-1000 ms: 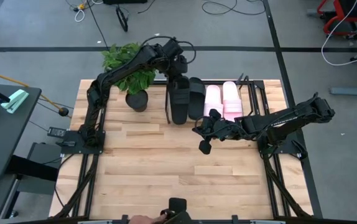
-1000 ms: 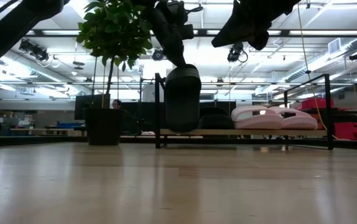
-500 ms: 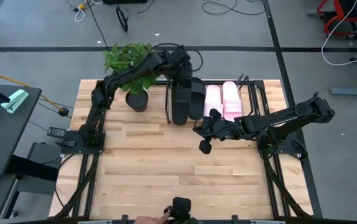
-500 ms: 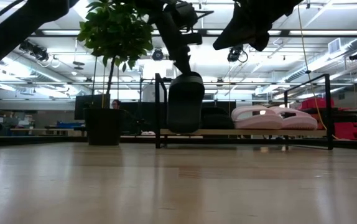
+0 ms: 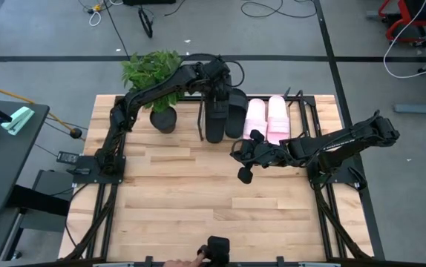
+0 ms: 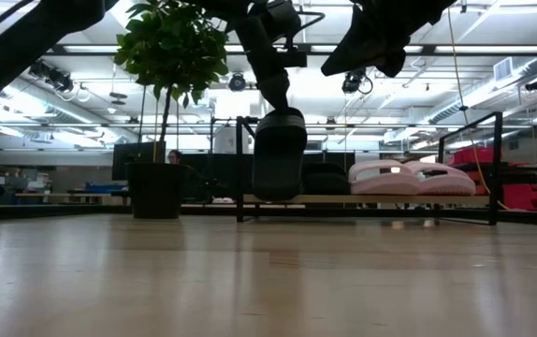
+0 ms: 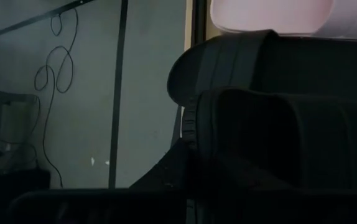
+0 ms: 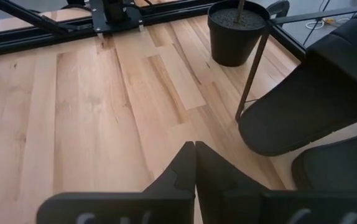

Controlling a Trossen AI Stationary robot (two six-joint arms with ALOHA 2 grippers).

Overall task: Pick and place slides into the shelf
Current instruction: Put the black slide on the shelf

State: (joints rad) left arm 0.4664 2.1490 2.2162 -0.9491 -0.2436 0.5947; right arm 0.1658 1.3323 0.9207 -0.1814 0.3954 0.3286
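Workshop floor with trailing cables surrounds a pale wooden table [image 5: 198, 200].

Item: shelf [image 5: 313, 111] at the table's far edge, beside a potted plant [image 5: 153, 74]. On it: two pink slides [image 5: 267, 119] side by side, one black slide [image 5: 236, 113] next to them.

Item: fourth slide, black [image 5: 214, 119], held heel-down at the shelf's left end by the left gripper [image 5: 217, 78]; its fingers are hidden, so their grip cannot be told for sure.

Item: right gripper [image 8: 194, 163], fingers together, empty, parked near the shelf front.

Risk: released tilted, the slide may topple forward off the base, or foul the end frame.

Change: a second ago it hung slightly nearer the table's front; it has moved inward.
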